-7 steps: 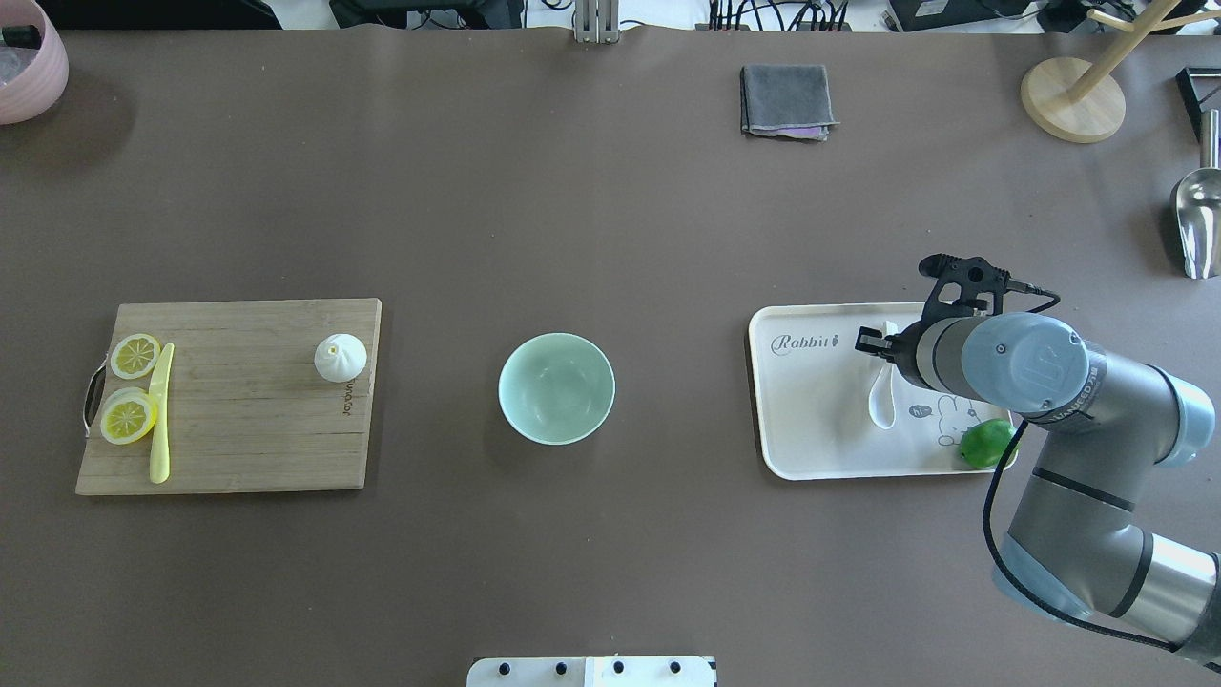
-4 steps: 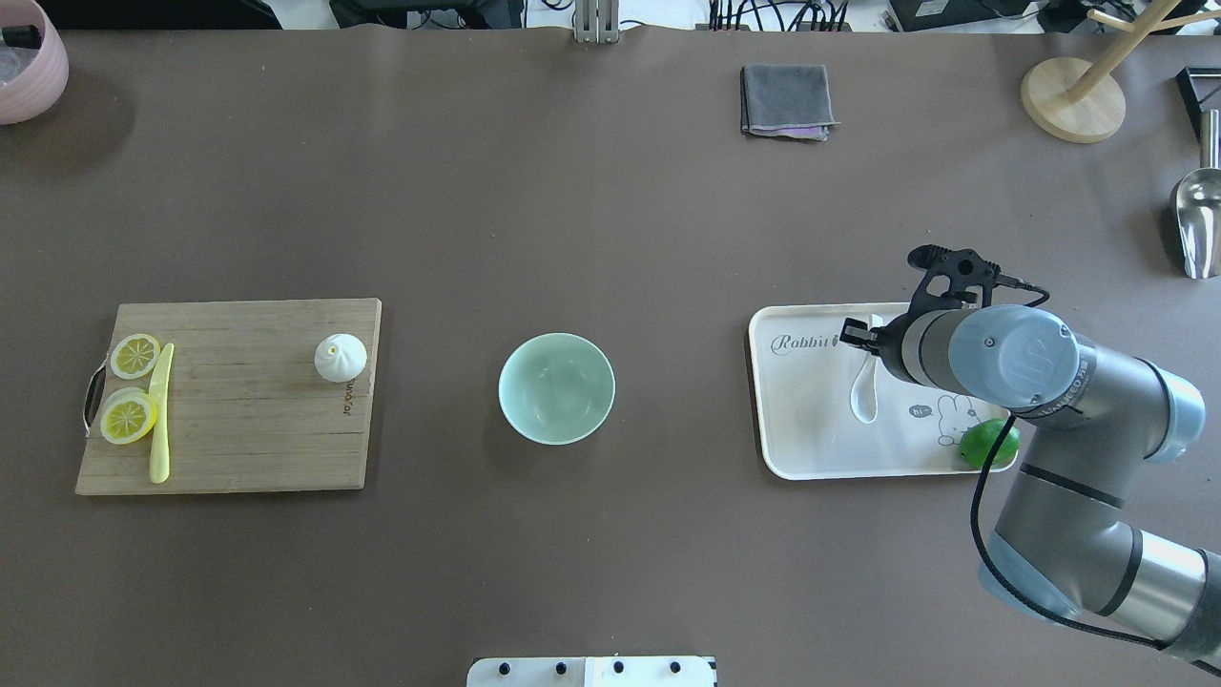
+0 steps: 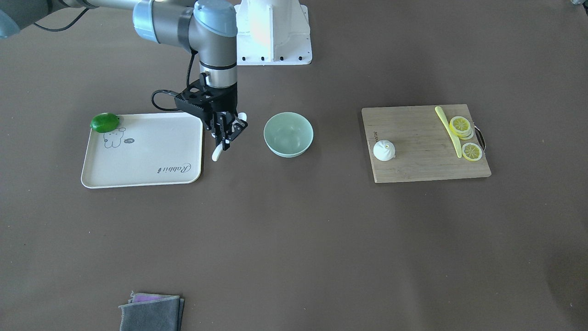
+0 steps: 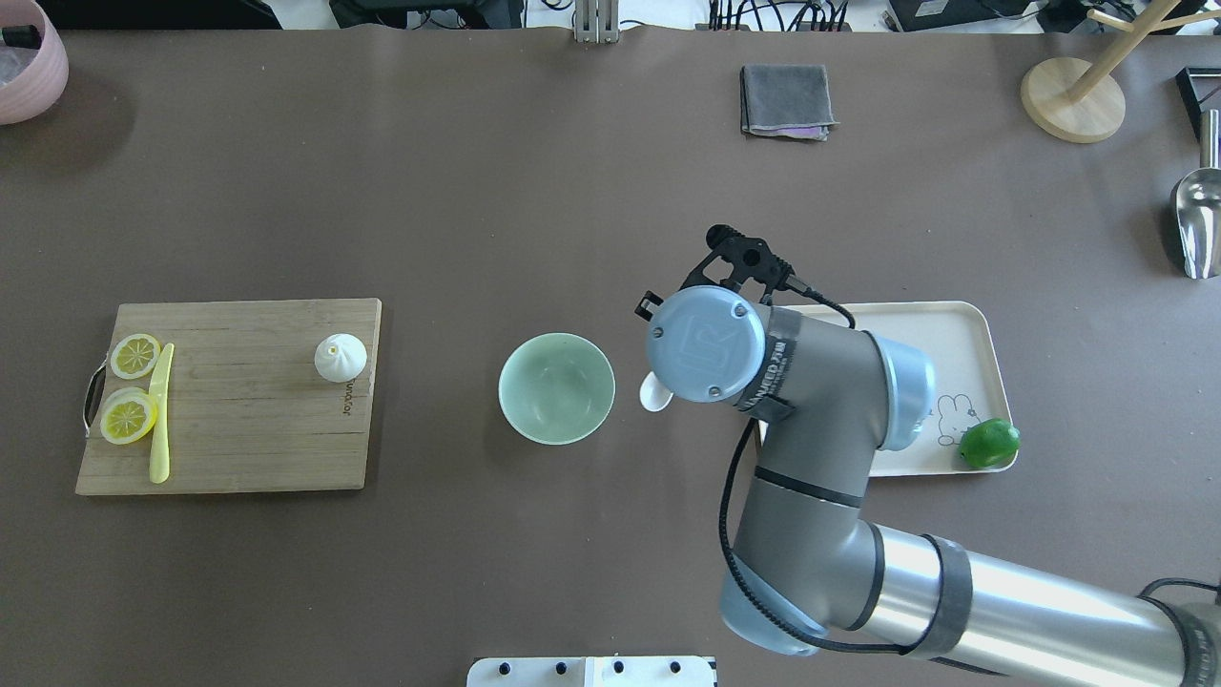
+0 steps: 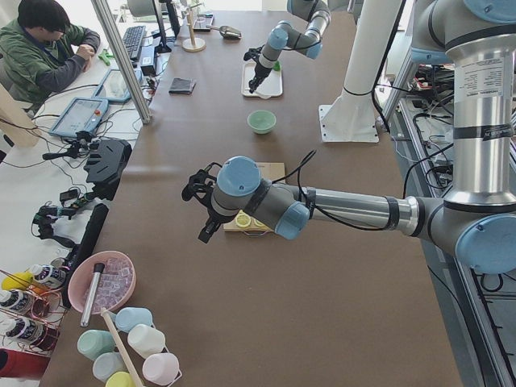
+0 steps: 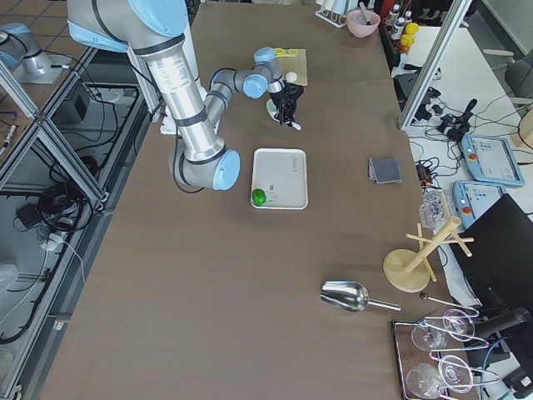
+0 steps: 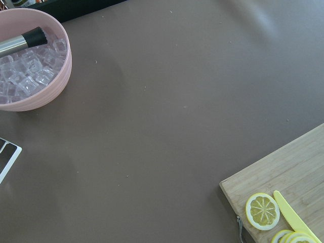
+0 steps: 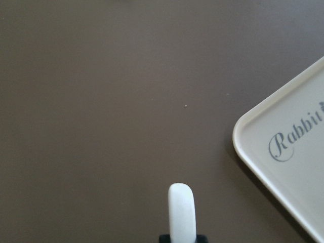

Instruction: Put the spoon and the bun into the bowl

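Right claw (image 3: 227,132) clamped on white soup spoon (image 3: 215,155), aloft between tray (image 3: 138,162) and mint-green bowl (image 3: 288,134). We centre scoop over bowl, lower inside rim, then release.

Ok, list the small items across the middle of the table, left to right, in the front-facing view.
Round green lime → small white soup spoon held in the right gripper → round mint-green bowl → white pleated steamed bun → long thin yellow knife.
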